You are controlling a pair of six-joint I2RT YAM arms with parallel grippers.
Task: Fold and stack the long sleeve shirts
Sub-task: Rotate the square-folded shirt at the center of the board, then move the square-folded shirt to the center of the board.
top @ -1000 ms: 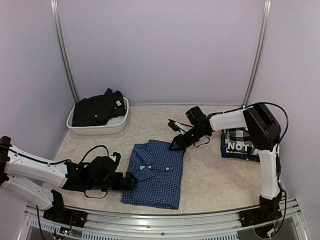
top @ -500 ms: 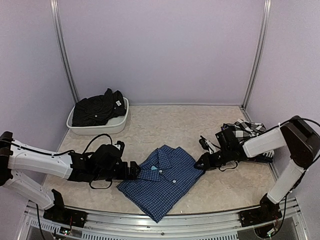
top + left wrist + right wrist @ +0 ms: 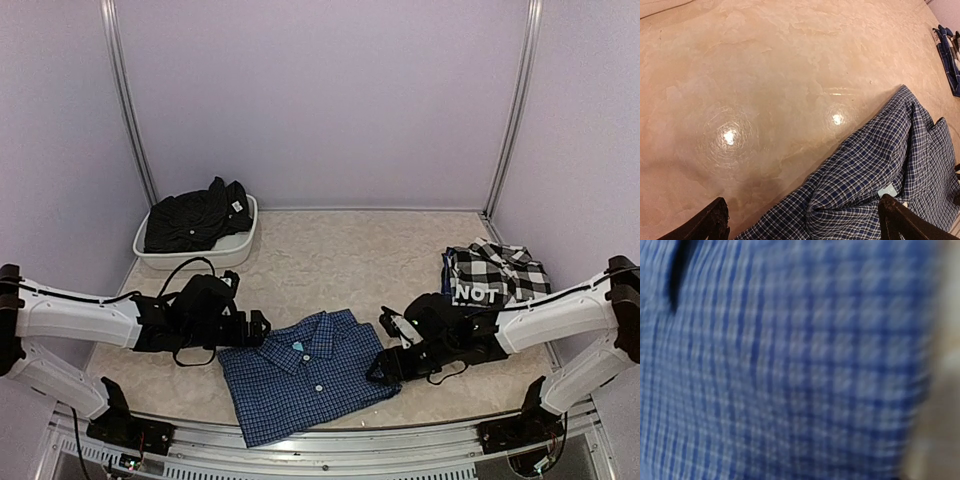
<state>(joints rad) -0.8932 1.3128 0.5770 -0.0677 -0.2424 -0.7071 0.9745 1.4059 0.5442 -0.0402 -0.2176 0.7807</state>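
Three shirts, L to R. Black shirt (image 3: 195, 218) bunched in white tub (image 3: 200, 262), far L. Left gripper (image 3: 257, 329), fingers spread wide, at L edge of blue shirt (image 3: 305, 385). Blue shirt folded, near centre: collar toward far wall, wider span runs near-L to far-R. Right gripper (image 3: 378, 368) at its R edge; wrist view blurred, can't tell if clenched. Black-and-white check shirt (image 3: 497, 275) far R.

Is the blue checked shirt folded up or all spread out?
Folded. The blue shirt lies as a neat rectangle, collar on top, with no sleeves sticking out.
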